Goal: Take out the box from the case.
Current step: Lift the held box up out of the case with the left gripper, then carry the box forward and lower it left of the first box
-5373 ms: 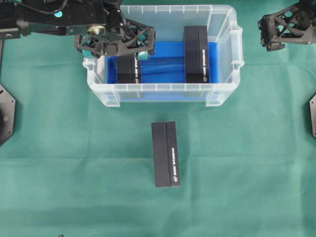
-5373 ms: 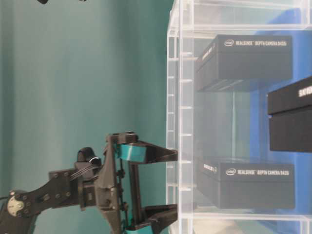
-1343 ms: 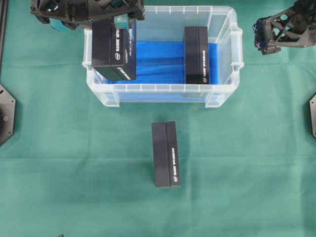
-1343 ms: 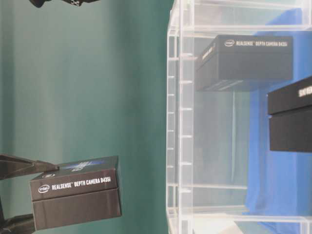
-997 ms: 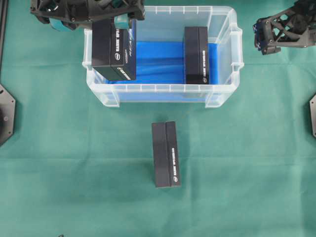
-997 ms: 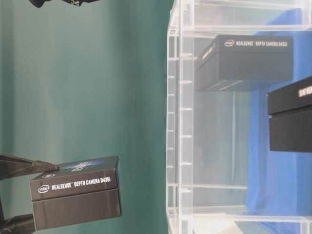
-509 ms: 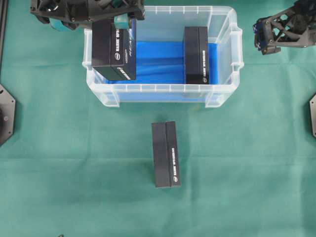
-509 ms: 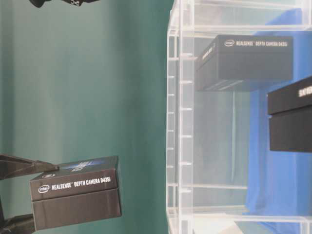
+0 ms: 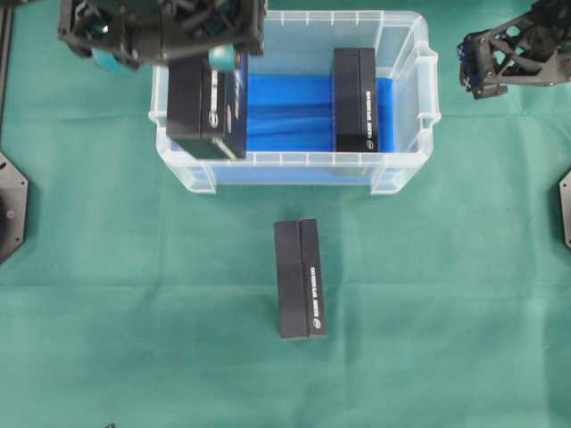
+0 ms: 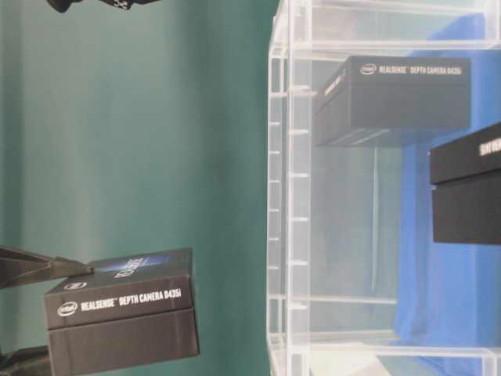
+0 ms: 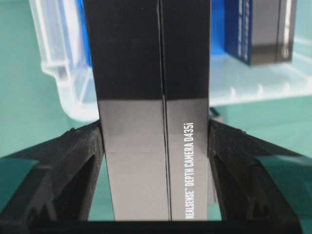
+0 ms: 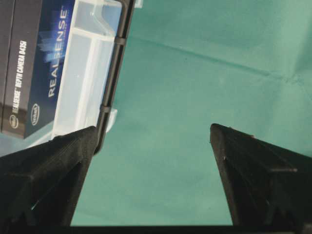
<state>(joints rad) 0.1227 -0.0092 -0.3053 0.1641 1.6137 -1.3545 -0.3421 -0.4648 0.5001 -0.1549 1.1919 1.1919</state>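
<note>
Overhead: left pincer (image 9: 207,55) clamps box (image 9: 203,107) above case (image 9: 406,107) rim; right pincer (image 9: 477,67) agape.

A green cloth (image 9: 428,312) covers the counter, lightly creased. Black mounting plates sit at its left edge (image 9: 11,207) and right edge (image 9: 565,209). The table-level view shows a plain teal backdrop (image 10: 156,141).

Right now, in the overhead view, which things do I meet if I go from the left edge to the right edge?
Left gripper holding the lifted box → box on the table → box inside the case → right wall of the case → right gripper.
</note>
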